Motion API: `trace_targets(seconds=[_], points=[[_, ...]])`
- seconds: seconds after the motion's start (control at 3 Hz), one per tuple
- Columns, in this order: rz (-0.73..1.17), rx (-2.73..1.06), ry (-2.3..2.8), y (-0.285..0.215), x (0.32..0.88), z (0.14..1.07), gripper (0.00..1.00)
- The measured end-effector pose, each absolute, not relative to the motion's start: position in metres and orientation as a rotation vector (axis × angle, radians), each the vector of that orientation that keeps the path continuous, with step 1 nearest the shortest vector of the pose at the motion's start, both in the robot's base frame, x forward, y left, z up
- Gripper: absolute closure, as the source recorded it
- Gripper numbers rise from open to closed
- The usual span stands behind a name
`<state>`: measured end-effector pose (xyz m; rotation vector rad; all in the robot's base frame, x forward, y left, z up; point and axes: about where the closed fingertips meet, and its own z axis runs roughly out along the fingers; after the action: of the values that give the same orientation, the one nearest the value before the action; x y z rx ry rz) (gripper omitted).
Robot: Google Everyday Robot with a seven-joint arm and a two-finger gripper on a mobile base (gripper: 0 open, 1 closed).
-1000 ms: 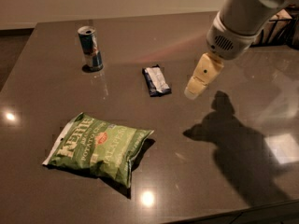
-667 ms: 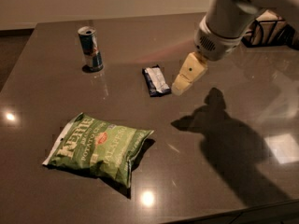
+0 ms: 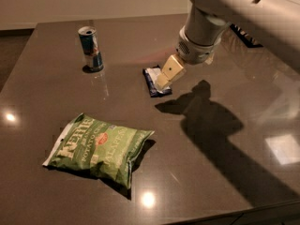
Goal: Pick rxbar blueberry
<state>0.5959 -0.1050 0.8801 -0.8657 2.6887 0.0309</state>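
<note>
While the small flat rectangular snack bar in its dark blue wrapper with a pale centre panel lies flat near the middle of the glossy dark brown tabletop, the pale cream tool hangs over the bar's right edge and hides the middle of that edge. The tool does not touch the wrapper, and it is open. Its thick white arm slants down from 1 o'clock.

An upright blue-and-silver drink can stands at 10 o'clock from the bar, well apart. A large green crinkled potato-chip bag lies flat at 7 o'clock, also well apart. Neither sits between the tool and the bar. At 4 o'clock from the bar, the arm's dark shadow spreads across the tabletop.
</note>
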Motion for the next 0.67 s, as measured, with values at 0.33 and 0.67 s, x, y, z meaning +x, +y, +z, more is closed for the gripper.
trace_targets(seconds=[0.33,0.67], points=[[0.059,-0.845,2.719,-0.089,0.610,0.860,0.00],[0.083,-0.850,2.743,-0.075,0.621,0.843,0.00]])
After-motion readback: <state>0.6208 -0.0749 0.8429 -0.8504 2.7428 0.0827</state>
